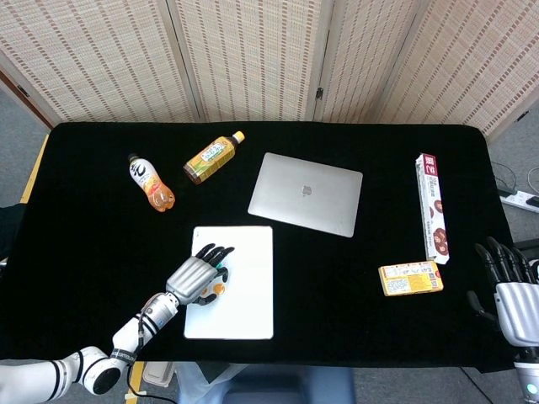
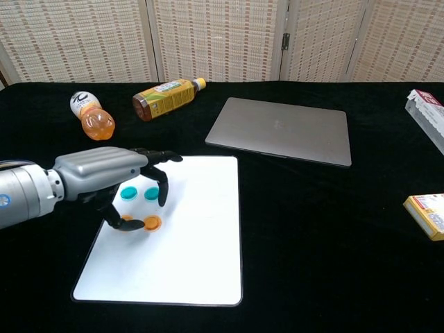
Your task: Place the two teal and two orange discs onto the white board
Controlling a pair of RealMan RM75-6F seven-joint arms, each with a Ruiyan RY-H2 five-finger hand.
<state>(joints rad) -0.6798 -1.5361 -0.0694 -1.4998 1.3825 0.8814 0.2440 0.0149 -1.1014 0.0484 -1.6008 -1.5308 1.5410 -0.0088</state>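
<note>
The bench (image 2: 312,229) is covered in black cloth. On it the white board (image 2: 187,257) carries 2 teal discs (image 2: 128,193) and 2 orange discs (image 2: 152,223). The left hand (image 2: 114,177) has a silver-grey back and black fingers (image 2: 161,187); the right hand (image 1: 512,290) looks the same. The laptop (image 2: 281,130) is plain silver-grey. One bottle (image 2: 164,97) holds amber liquid under a yellow label, the other bottle (image 2: 91,115) is orange with a white label. The small box (image 2: 427,214) is yellow, the long carton (image 1: 432,206) white and red. The folding screen (image 1: 253,50) behind is beige weave.
</note>
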